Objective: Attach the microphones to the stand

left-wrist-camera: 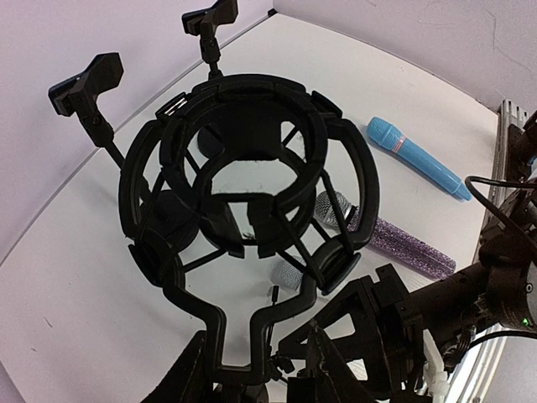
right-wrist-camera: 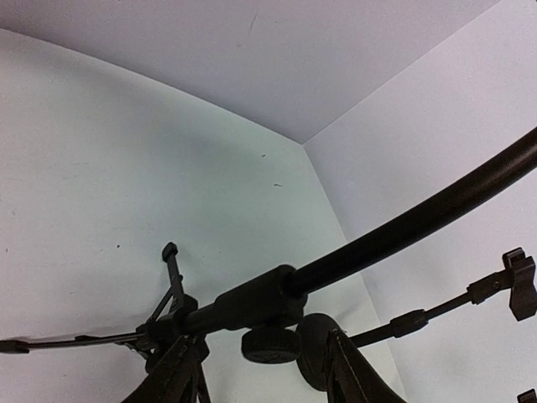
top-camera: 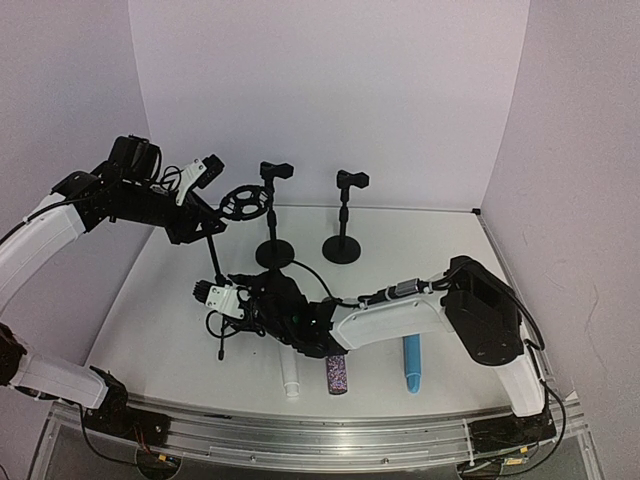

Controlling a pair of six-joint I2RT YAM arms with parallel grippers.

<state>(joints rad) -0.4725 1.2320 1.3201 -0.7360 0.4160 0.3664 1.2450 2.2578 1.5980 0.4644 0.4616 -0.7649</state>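
Progress: nothing attached, every holder is empty. Left end effector [left-wrist-camera: 252, 374] is nearly closed on the stem of the shock mount [left-wrist-camera: 252, 168], holding it up. The tripod stand [top-camera: 214, 262] leans below it. Right end effector [right-wrist-camera: 260, 340] is part open, jaws either side of that stand's pole near the hub; can't see contact. White microphone [top-camera: 290, 378], purple microphone [top-camera: 337, 375] and blue microphone [top-camera: 411, 363] lie side by side at the worktop's [top-camera: 420, 260] near edge, all to do. Behind: left desk stand [top-camera: 275, 215] and right desk stand [top-camera: 345, 215]. The right arm covers the white and purple heads, probably blocking a pick.
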